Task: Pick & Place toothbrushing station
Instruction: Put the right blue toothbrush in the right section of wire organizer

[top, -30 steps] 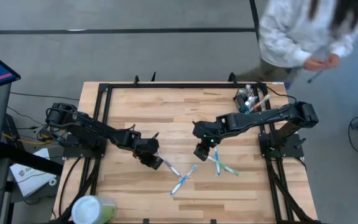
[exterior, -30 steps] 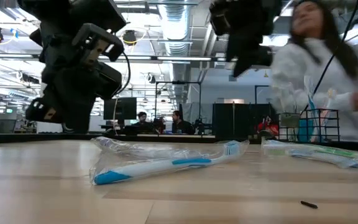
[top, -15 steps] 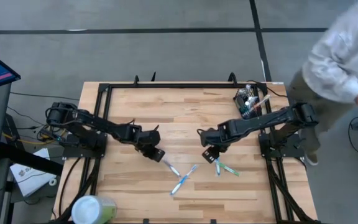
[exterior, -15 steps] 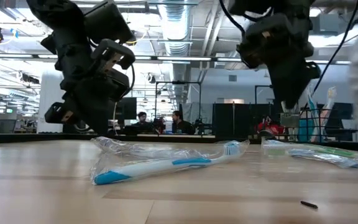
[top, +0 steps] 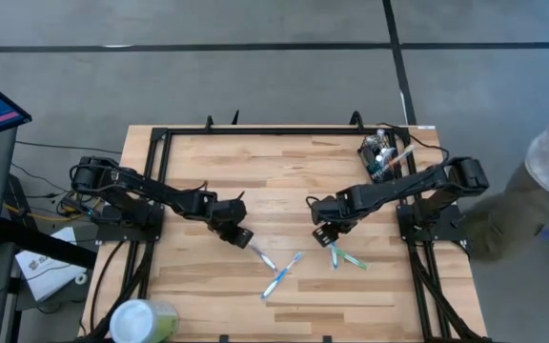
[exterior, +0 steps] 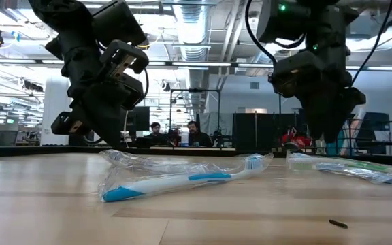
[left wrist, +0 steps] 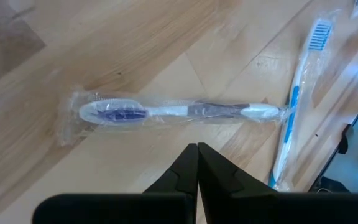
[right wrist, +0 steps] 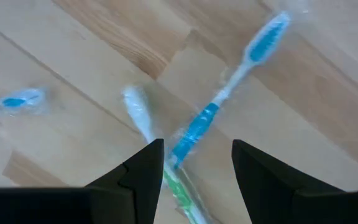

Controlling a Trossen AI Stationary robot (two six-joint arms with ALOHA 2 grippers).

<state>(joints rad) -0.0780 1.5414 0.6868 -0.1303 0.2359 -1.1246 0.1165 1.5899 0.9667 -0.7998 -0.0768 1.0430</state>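
Right gripper [top: 324, 232], fingers spread with nothing between them, hangs low over the crossed pair of wrapped toothbrushes [top: 341, 254] toward the worktop's right edge, apparently lining up a pick. Left gripper [top: 243, 238], fingers pressed together and empty, waits beside a purple-bristled wrapped toothbrush [left wrist: 173, 112] mid-worktop. Toothbrushing station [top: 376, 152] stands at the far right corner, likely the drop point.

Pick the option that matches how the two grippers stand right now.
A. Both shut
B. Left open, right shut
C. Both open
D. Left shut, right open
D: the left gripper has its fingers pressed together above a wrapped toothbrush, while the right gripper shows a clear gap between its fingers over the crossed toothbrushes.
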